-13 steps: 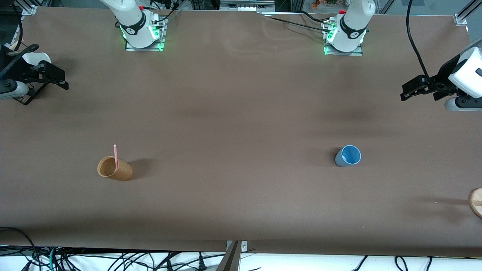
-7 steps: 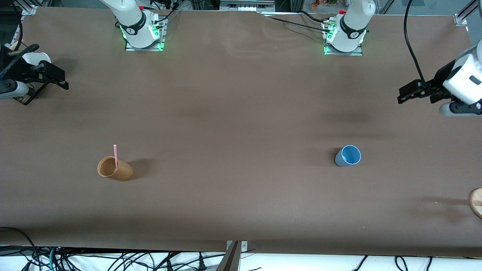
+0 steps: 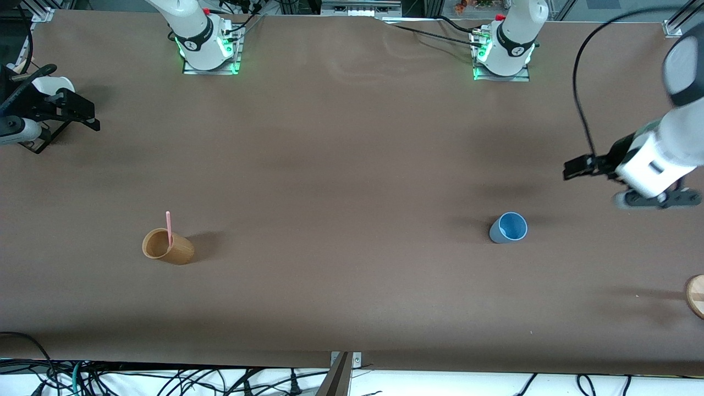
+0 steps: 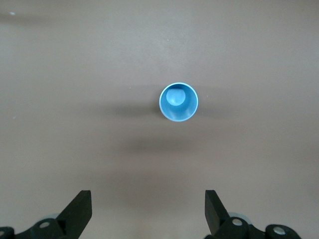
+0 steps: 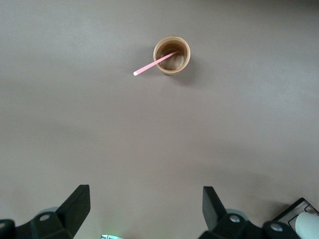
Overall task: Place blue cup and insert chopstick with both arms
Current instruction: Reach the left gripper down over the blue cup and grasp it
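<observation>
There are two cups on the counter (image 3: 352, 181): one blue cup (image 3: 508, 227) and one tan wooden cup (image 3: 167, 247). There is one chopstick (image 3: 169, 227), pink, and it stands inside the wooden cup. One round wooden thing (image 3: 696, 296) shows only in part at the edge of the counter, so I cannot tell what it is. There are two robot arms, each with one tool: the left tool (image 3: 575, 168) and the right tool (image 3: 88, 116). Each tool has two fingers, spread apart.
</observation>
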`<state>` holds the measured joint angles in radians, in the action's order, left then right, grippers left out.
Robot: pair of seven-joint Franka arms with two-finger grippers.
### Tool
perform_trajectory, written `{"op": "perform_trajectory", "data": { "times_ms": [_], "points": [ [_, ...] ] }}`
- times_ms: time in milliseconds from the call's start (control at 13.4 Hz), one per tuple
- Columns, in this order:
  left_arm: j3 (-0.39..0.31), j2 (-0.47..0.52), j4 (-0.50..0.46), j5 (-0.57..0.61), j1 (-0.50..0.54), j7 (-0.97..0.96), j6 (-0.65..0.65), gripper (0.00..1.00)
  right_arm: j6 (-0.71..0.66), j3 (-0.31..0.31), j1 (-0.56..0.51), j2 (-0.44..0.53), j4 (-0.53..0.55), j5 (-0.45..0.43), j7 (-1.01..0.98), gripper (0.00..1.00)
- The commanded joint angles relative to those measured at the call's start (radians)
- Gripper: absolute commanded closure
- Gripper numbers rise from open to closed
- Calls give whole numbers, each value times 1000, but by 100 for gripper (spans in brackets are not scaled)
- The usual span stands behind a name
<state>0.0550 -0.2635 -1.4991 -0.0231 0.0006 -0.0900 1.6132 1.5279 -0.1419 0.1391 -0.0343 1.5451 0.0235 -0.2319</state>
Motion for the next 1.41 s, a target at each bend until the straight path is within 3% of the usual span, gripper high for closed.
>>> {"op": "perform_trajectory", "data": {
  "times_ms": [0,372,745,1117,1340],
  "points": [
    [-3,-94,22,8,-25,19,81,0,-18,-13,-4,1,-19,6,-6,0],
    [-3,-226,-39,44,-28,18,267,0,-14,-25,-4,1,-19,0,-7,0],
    [-10,-221,-199,55,-24,19,462,0,-3,-39,-6,-1,-19,4,-7,0],
    [-12,-211,-260,71,-17,21,523,0,34,-39,-6,-29,-16,15,-35,0],
    [-12,-178,-354,86,-25,21,615,0,57,-39,-7,-55,-10,15,-37,0]
  ]
}}
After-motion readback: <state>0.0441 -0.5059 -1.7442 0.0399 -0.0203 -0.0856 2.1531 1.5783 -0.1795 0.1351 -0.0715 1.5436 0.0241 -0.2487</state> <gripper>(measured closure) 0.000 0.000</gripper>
